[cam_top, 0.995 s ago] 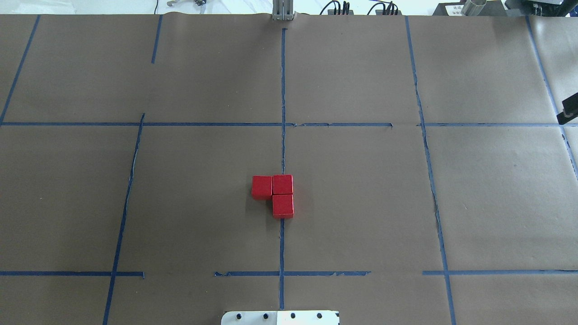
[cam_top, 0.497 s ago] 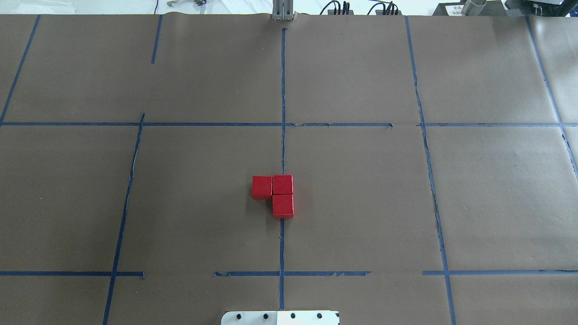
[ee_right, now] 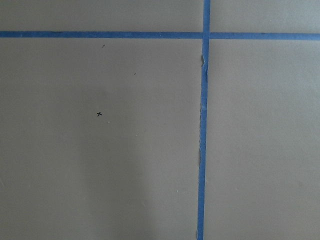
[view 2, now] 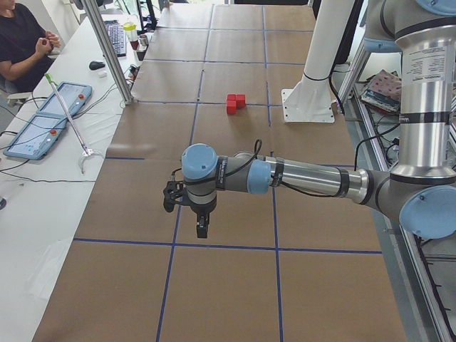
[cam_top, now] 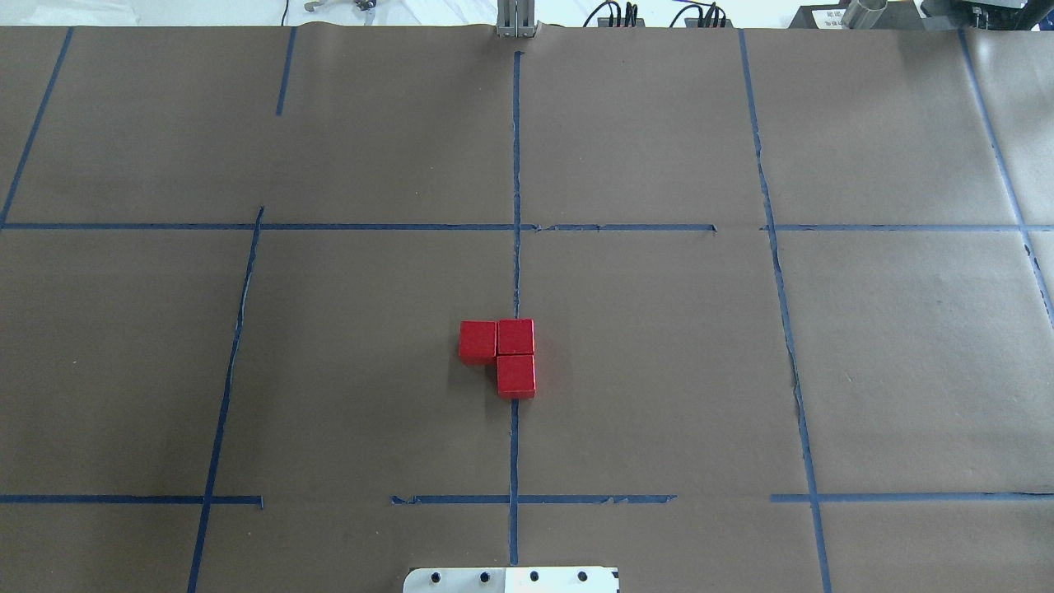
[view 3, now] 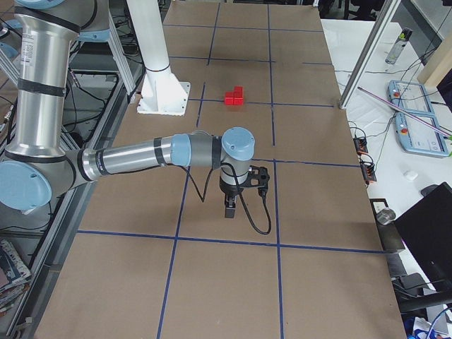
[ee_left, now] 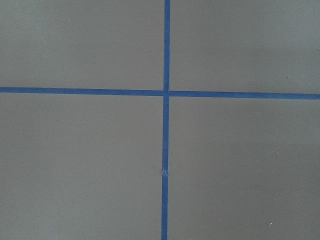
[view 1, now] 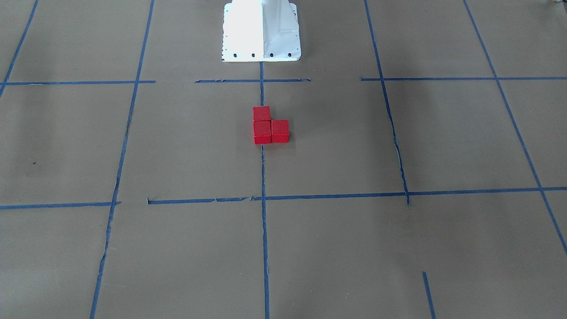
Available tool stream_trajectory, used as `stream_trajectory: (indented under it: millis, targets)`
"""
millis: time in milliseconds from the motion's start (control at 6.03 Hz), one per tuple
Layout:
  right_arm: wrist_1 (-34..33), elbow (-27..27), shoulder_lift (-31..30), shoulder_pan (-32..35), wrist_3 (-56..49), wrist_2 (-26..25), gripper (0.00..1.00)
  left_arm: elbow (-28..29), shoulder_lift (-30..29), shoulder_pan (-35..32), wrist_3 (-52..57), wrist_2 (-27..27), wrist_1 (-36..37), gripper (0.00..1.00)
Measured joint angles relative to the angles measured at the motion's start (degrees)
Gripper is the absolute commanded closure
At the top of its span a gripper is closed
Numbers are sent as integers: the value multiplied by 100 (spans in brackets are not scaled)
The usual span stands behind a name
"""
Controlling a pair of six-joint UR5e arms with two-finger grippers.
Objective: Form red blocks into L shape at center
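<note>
Brown paper (cam_top: 659, 346) covers the whole table, divided into large cells by blue tape lines (cam_top: 516, 165). I see open surface on every side of the work, out to the paper's edges.

1. Left gripper (view 2: 201, 229): hangs fingers-down above the paper at the table's left end, close to a tape line. It shows only in a side view, so I cannot tell whether its jaws are spread or pressed together. Its wrist camera sees only a crossing of the tape below the jaws.

2. Red blocks (cam_top: 498, 356): well apart from both sets of jaws and between them, on the central tape line, near the white base plate (view 1: 261, 31). All three touch. Two sit in line along the tape. The third sits against the one farther from the plate, on the side toward the left gripper's jaws, forming an L.

3. Right gripper (view 3: 229, 210): hangs fingers-down over the right end, with a cable looped beside it. Jaw state: I cannot tell.

An operator (view 2: 21, 39) sits at the side bench beside a blue control pendant (view 2: 46, 117). Any print on it is too small to read.
</note>
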Motion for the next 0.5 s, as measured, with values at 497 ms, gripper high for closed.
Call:
stream_trajectory:
  millis: [497]
  targets:
    - [350, -173, -19, -5, -55, 18, 0, -576, 533, -28, 27, -308, -8, 0]
